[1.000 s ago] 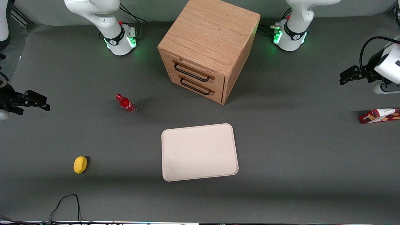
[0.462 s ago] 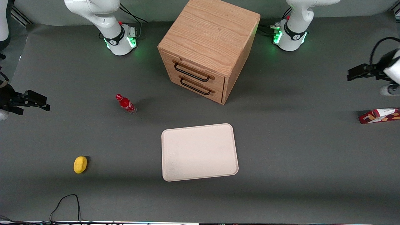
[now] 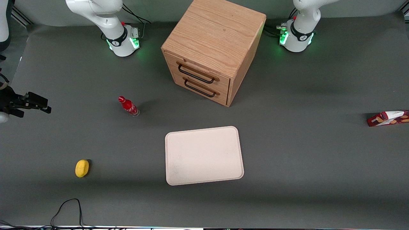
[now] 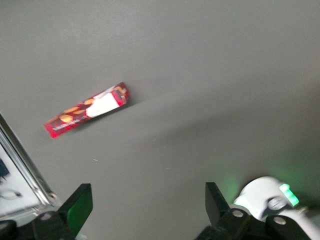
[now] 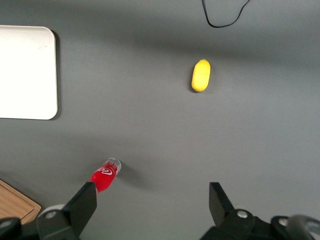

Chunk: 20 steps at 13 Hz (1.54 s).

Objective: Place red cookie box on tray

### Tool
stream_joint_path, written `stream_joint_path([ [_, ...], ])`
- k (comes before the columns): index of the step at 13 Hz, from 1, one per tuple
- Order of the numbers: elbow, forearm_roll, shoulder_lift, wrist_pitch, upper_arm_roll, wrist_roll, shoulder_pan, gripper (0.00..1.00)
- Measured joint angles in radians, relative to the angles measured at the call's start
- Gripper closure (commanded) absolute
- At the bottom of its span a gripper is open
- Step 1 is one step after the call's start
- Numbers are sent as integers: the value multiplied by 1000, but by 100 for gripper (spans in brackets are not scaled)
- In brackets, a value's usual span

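My gripper (image 4: 145,210) hangs above bare tabletop (image 3: 303,153) with its fingers (image 4: 77,207) spread wide, holding nothing, and it has left the front view since a moment ago. The red cookie box (image 3: 388,118) lies flat at the working arm's end, at three o'clock from the tray (image 3: 204,155), well apart with nothing between. A wooden drawer cabinet (image 3: 212,48) stands at twelve o'clock from the tray, a red bottle (image 3: 128,106) at ten, a yellow object (image 3: 82,168) at nine.

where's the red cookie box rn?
The red cookie box lies flat on the table at the working arm's end, well apart from the tray. The open gripper hovers off to the side of it, nothing held.
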Motion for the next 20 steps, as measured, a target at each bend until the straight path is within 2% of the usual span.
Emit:
stream_joint_path([
  [3,158,2,158,8,-1,399,130,0],
  [5,245,2,240,15,-1,598,171,0],
  [9,267,30,268,35,-5,698,180,0],
  [13,180,42,270,127,-6,822,180,0],
  [20,-206,40,284,626,-6,1098,204,2],
])
